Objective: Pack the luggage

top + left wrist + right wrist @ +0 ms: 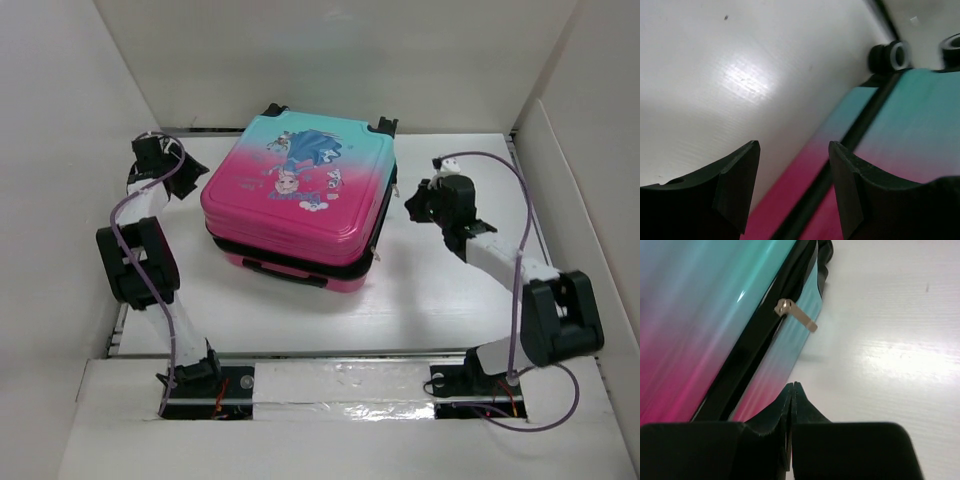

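White table (420,300) under luggage (300,190), walls (350,60) around

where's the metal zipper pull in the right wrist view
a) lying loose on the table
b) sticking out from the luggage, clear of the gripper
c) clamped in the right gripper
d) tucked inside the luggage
B: the zipper pull juts out from the side of the closed luggage, well apart from the right gripper, which is shut on nothing.
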Tool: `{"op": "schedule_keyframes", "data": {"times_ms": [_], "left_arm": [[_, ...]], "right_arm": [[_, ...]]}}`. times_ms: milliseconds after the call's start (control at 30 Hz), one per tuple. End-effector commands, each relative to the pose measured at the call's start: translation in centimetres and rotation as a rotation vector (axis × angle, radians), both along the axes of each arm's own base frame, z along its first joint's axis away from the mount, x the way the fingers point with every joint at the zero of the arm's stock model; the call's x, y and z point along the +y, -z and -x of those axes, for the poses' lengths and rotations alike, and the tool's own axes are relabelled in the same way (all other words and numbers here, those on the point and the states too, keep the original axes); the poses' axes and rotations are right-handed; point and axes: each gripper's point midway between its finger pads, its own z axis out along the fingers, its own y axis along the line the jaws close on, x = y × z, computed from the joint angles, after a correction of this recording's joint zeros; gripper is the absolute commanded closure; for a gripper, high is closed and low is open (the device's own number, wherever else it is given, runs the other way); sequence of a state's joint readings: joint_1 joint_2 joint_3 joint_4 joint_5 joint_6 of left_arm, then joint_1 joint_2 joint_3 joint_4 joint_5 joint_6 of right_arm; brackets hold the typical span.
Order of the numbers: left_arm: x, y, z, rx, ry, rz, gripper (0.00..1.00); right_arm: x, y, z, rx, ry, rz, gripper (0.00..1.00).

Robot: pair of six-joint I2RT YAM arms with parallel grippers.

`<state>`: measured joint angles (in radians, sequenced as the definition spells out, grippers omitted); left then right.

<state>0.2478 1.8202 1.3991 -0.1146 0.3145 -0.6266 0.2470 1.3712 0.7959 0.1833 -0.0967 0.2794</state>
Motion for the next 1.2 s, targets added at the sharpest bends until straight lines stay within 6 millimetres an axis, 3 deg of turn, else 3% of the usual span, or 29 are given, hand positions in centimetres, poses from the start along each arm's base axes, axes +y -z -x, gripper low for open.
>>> {"op": "schedule_keyframes", "data": {"times_ms": [0, 100, 167, 200, 267, 300, 367, 400, 467, 500, 533, 567, 600, 633, 667, 700, 767, 800, 867, 933, 1067, 1100, 1167], "left_arm": [[-1.8, 2.6, 0.6, 0.084, 0.093, -0.011, 0.46], [-4.2, 5.0, 0.9, 0.109, 0.110, -0.006, 0.46], [-6.5, 5.9, 0.9, 0.109, 0.133, 0.030, 0.46], [-7.5, 6.8, 1.5, 0.126, 0.151, 0.053, 0.47], [-9.5, 6.5, 1.6, 0.088, 0.164, 0.086, 0.47], [-11.1, 7.3, 2.6, 0.101, 0.188, 0.103, 0.47], [-12.8, 5.4, 2.9, 0.032, 0.190, 0.134, 0.47], [-14.1, 6.6, 4.6, 0.058, 0.204, 0.149, 0.47], [-15.4, 3.9, 5.4, -0.040, 0.207, 0.165, 0.47], [-15.8, 5.0, 6.9, -0.016, 0.189, 0.179, 0.47], [-16.7, 4.5, 7.6, -0.035, 0.201, 0.176, 0.47], [-16.9, 2.7, 8.2, -0.083, 0.198, 0.169, 0.47], [-16.7, 3.5, 9.4, -0.068, 0.175, 0.161, 0.47], [-16.9, 2.9, 10.0, -0.092, 0.175, 0.163, 0.47], [-17.2, 1.1, 10.8, -0.146, 0.183, 0.170, 0.48], [-16.8, 2.1, 12.1, -0.130, 0.166, 0.166, 0.47], [-17.6, 0.4, 13.8, -0.185, 0.184, 0.176, 0.47], [-17.4, 1.6, 15.1, -0.165, 0.180, 0.179, 0.47], [-17.2, 0.2, 16.4, -0.226, 0.188, 0.183, 0.47], [-16.3, 0.2, 17.0, -0.216, 0.166, 0.137, 0.46], [-11.8, -4.2, 15.1, -0.305, 0.029, 0.054, 0.34], [-10.2, -6.4, 14.2, -0.349, -0.013, 0.057, 0.32], [-8.6, -8.0, 13.2, -0.371, -0.068, 0.064, 0.28]], "right_arm": [[1.6, -1.2, -3.5, -0.011, -0.058, -0.017, 1.00], [2.9, 0.4, -6.0, 0.041, -0.061, -0.002, 1.00], [4.1, 2.0, -6.6, 0.073, -0.070, 0.011, 1.00], [4.3, 1.7, -7.2, 0.064, -0.069, 0.002, 1.00], [5.4, 2.2, -7.5, 0.067, -0.095, -0.016, 1.00], [6.3, 2.8, -7.5, 0.079, -0.126, -0.027, 1.00], [7.6, 3.2, -7.4, 0.085, -0.165, -0.040, 1.00], [9.0, 3.2, -7.2, 0.076, -0.213, -0.062, 1.00], [10.5, 2.8, -7.0, 0.056, -0.260, -0.091, 1.00], [11.6, 2.6, -6.7, 0.053, -0.303, -0.104, 1.00], [11.9, 2.4, -6.9, 0.049, -0.320, -0.109, 1.00], [12.7, 2.1, -6.6, 0.045, -0.347, -0.116, 1.00], [13.4, 1.9, -6.2, 0.044, -0.389, -0.134, 1.00], [13.7, 2.3, -6.2, 0.054, -0.411, -0.140, 1.00], [14.1, 2.0, -6.3, 0.051, -0.431, -0.145, 1.00], [14.4, 2.1, -6.0, 0.061, -0.461, -0.144, 1.00], [14.8, 2.3, -5.9, 0.074, -0.498, -0.139, 1.00], [14.9, 2.5, -5.6, 0.086, -0.517, -0.135, 1.00], [14.4, 2.3, -5.3, 0.087, -0.527, -0.130, 0.97], [13.7, 2.6, -5.1, 0.091, -0.510, -0.132, 0.87], [11.3, 2.5, -5.5, 0.095, -0.461, -0.132, 0.67], [10.2, 2.2, -5.8, 0.090, -0.442, -0.125, 0.60], [9.1, 2.4, -5.7, 0.097, -0.427, -0.117, 0.55]]}}
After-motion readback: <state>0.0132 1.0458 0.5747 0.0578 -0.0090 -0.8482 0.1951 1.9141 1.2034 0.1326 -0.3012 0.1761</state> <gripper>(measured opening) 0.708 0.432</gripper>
